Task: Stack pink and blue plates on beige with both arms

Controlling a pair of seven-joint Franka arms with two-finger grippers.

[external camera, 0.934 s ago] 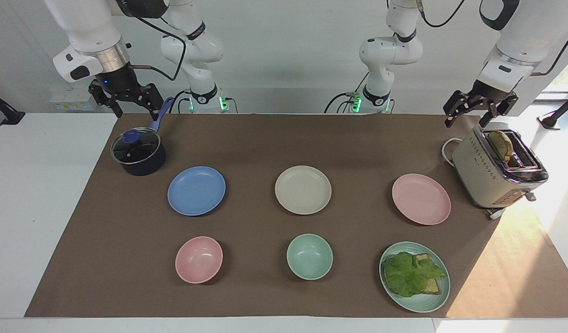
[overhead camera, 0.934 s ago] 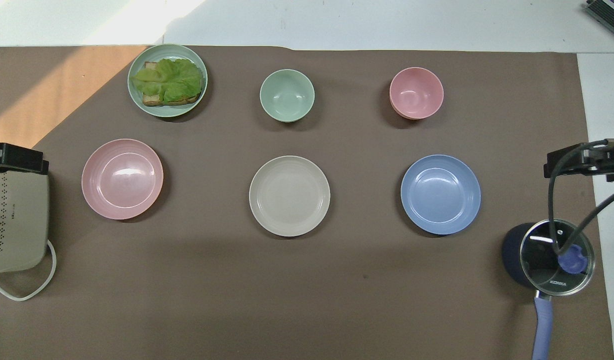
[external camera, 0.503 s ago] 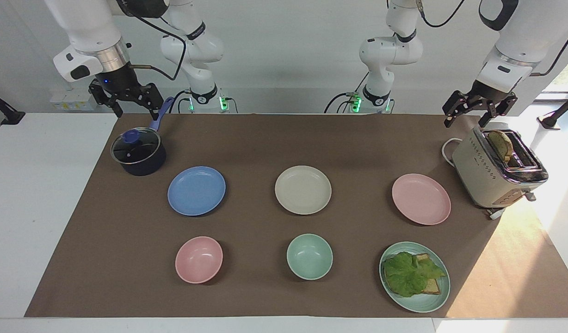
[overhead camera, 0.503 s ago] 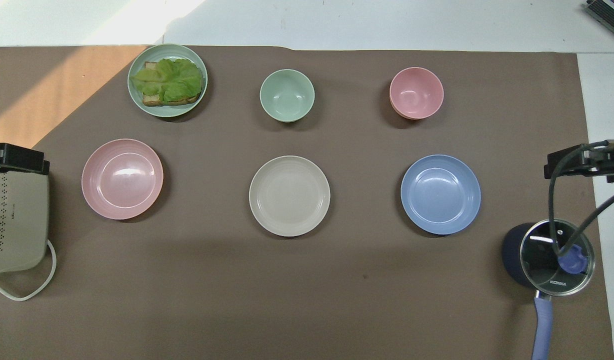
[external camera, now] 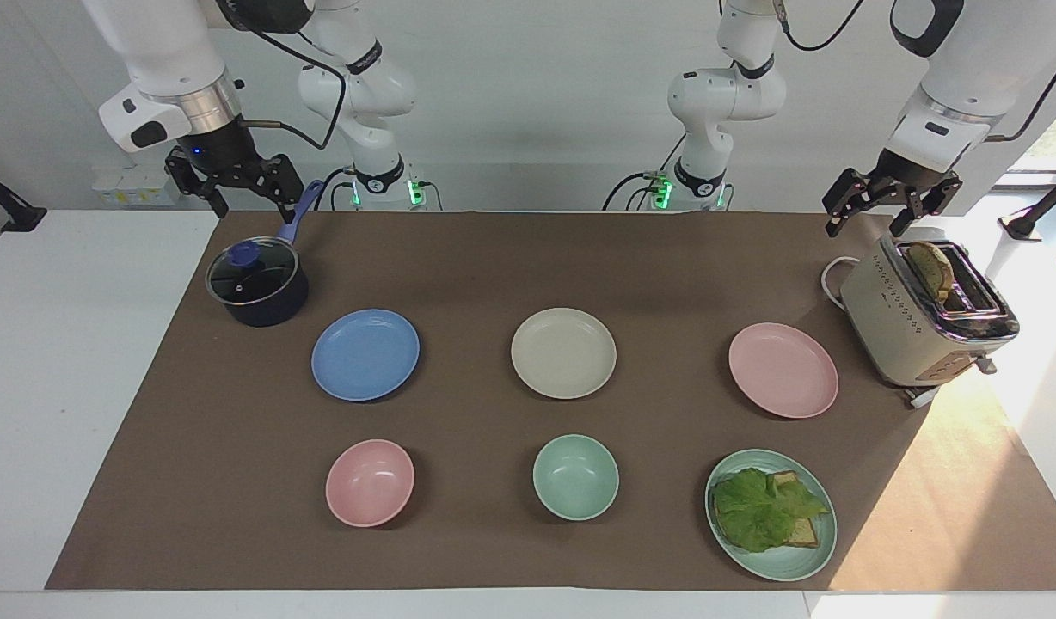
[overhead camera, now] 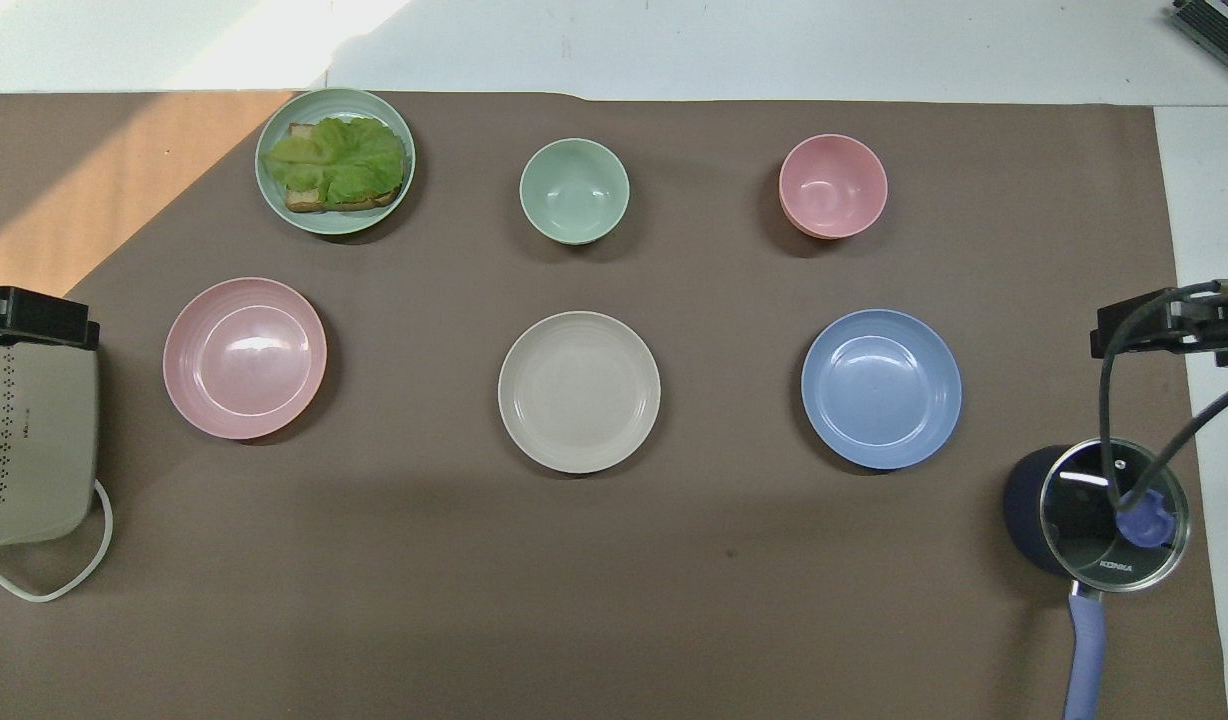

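Observation:
The beige plate [external camera: 563, 352] [overhead camera: 579, 391] lies mid-table on the brown mat. Beside it, the blue plate [external camera: 365, 354] [overhead camera: 881, 388] sits toward the right arm's end and the pink plate [external camera: 783, 370] [overhead camera: 244, 357] toward the left arm's end. All three are bare and apart from each other. My right gripper [external camera: 253, 211] [overhead camera: 1169, 325] hangs open and empty over the pot's end of the table. Over the toaster's end of the table, my left gripper [external camera: 866, 228] [overhead camera: 34, 315] hangs open and empty.
A lidded dark pot [external camera: 257, 284] stands at the right arm's end and a toaster [external camera: 924, 322] holding toast at the left arm's end. Farther from the robots stand a pink bowl [external camera: 370, 482], a green bowl [external camera: 575, 476] and a green plate [external camera: 786, 567] with lettuce and toast.
Both grippers have stayed in place. The plates have not moved.

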